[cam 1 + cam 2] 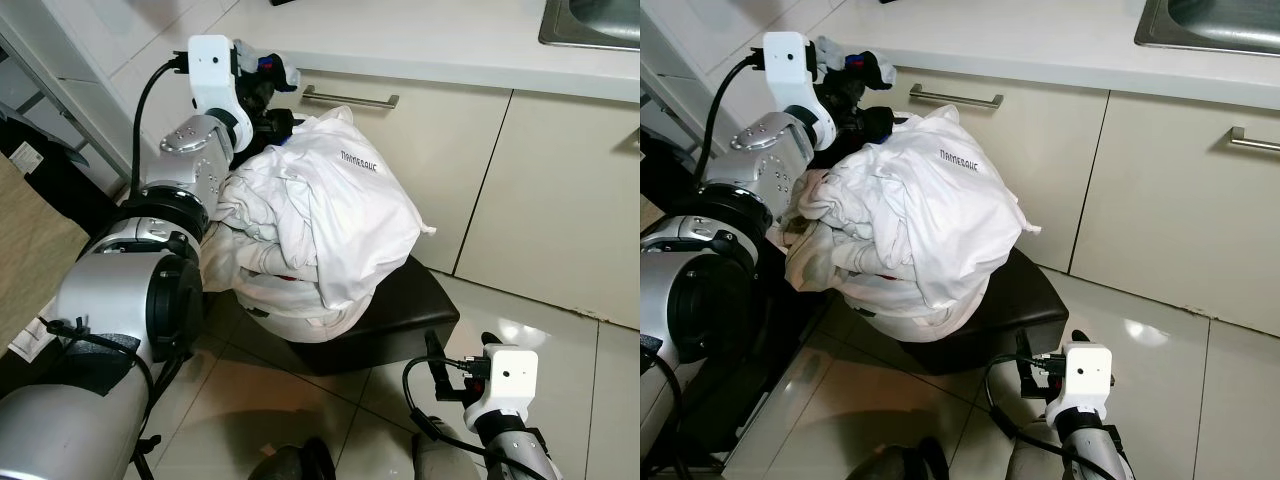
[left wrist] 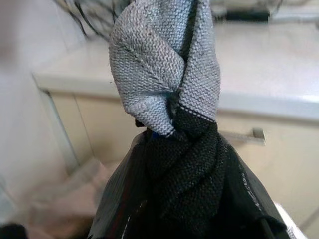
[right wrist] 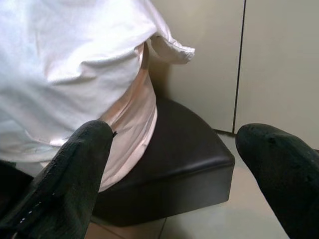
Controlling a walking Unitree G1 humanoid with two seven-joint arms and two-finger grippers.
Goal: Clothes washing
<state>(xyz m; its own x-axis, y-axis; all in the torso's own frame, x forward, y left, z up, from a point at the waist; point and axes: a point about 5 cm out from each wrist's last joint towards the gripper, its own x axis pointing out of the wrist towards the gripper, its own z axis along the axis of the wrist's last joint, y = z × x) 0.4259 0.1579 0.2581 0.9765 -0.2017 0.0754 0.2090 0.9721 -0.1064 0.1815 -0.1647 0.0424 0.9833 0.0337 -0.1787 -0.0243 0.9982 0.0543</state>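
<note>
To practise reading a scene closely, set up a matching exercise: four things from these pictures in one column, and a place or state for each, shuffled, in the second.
Things:
1. white printed cotton T-shirt
2. grey and black knitted sock
3. right end effector
4. steel sink

Places or states:
A. set into the pale countertop
B. open, low over the tiled floor
C. heaped on the black padded stool
D. pinched in the left end effector

Pairs: 1-C, 2-D, 3-B, 4-A
</note>
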